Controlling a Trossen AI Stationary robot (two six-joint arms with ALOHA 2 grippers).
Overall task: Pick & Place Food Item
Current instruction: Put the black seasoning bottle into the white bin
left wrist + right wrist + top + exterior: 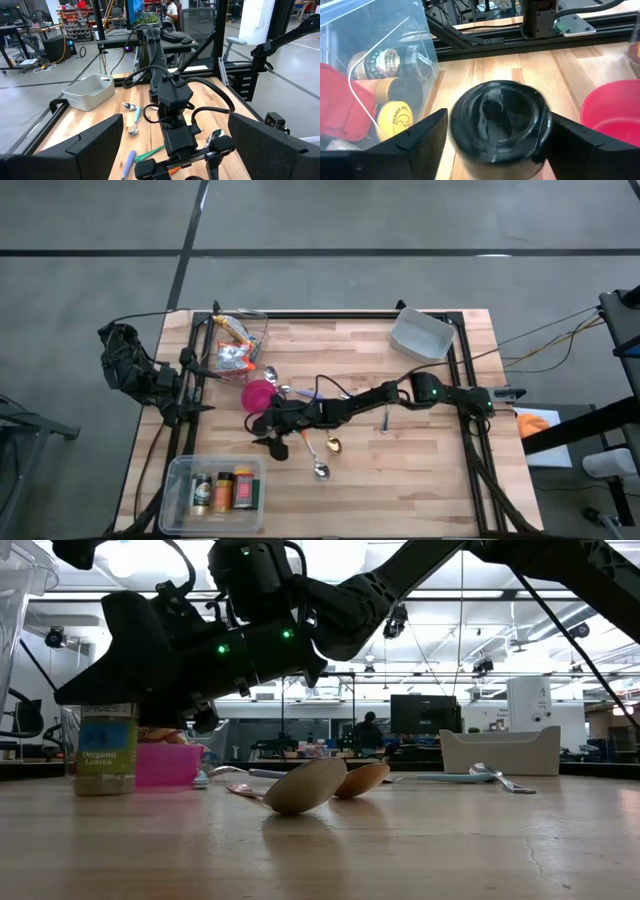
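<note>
Nearest us in the right wrist view, the right tool (pixel 492 132) has its two fingers spread either side of the black-lidded spice jar (pixel 495 125), which stands upright on the table (pixel 420 470) close to the pink bowl (pixel 258 394); whether the pads touch it we cannot tell. We judge this the release, so we should back straight out to avoid tipping the jar, steering clear of the spoons (pixel 305 785) just beyond. Farther off, the clear bin of spice jars (pixel 212 492) sits at the table's near-left corner, and the left tool (pixel 170 150) waits fully open, empty, at the left edge
</note>
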